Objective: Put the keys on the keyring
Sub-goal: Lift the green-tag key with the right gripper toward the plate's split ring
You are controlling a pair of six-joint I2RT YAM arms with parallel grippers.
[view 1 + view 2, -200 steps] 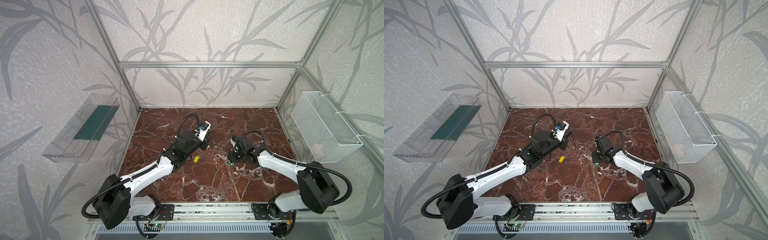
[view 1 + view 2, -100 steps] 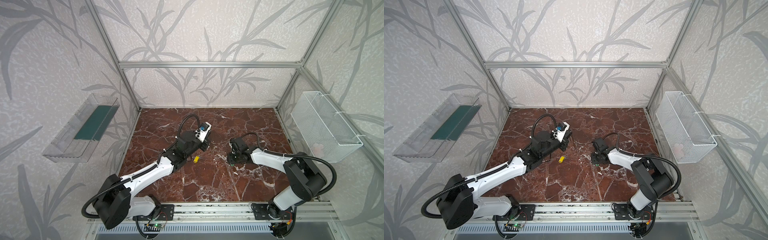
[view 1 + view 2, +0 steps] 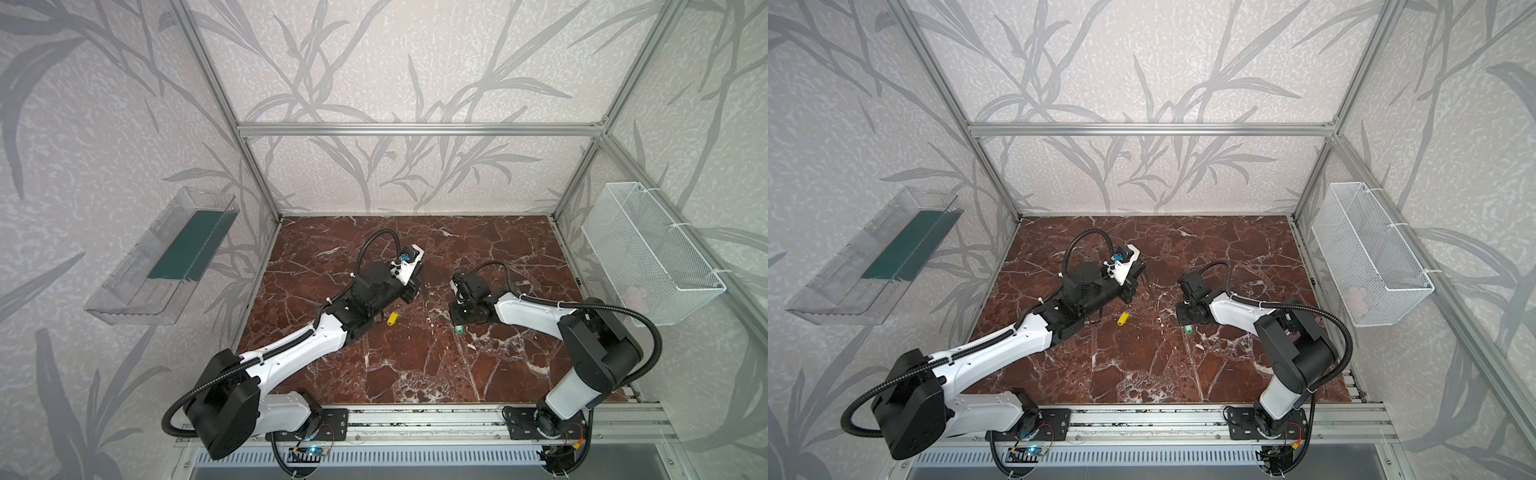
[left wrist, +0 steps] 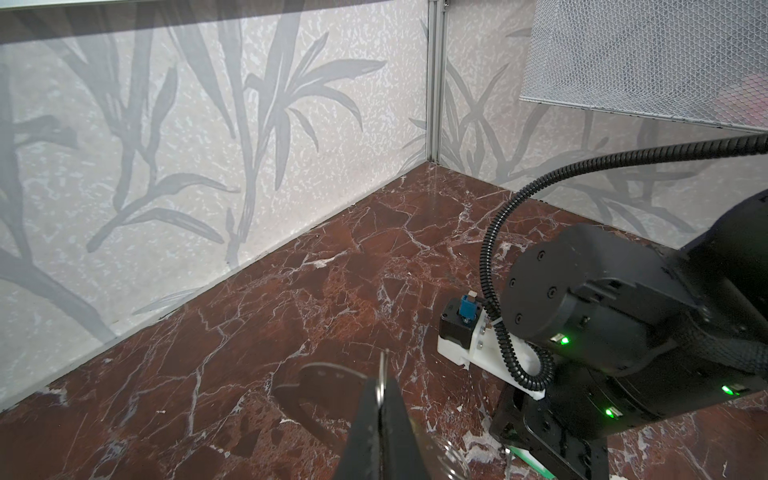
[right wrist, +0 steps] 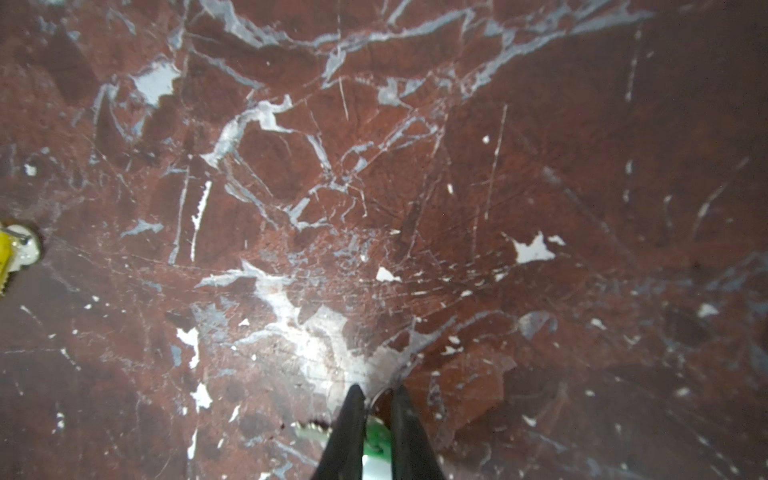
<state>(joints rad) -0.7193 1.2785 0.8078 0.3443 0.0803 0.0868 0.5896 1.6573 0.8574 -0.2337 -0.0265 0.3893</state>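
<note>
Since the earlier frames the right arm's elbow has swung up and inward, and the right jaws have slid slightly toward the left of the frame and narrowed. In the right wrist view they stand almost together at the bottom edge, with the green key point(image 5: 374, 436) between them, apparently clamped near its ring end. In both top views this key shows as a small green spot point(image 3: 458, 330) on the counter point(image 3: 415, 365), just right of centre and right below the right jaws; whether it has left the surface cannot be told.

The left jaws are shut on the keyring point(image 4: 384, 365). It appears in the left wrist view, low and centre, as a thin pale sliver seen edge-on, and it casts a curved shadow on the counter. The yellow key point(image 3: 392, 318) lies loose at centre-left in a top view, just beside the left arm's wrist; it also shows at the left edge of the right wrist view point(image 5: 6, 253).

Step in hand, as judged: picking up the green key, the first of the two. The next move likely calls for lifting it, carrying it leftward to the held keyring, and lining up its ring with one of the plate's small holes. That is a fine alignment, and a slack grip could let the key turn.
</note>
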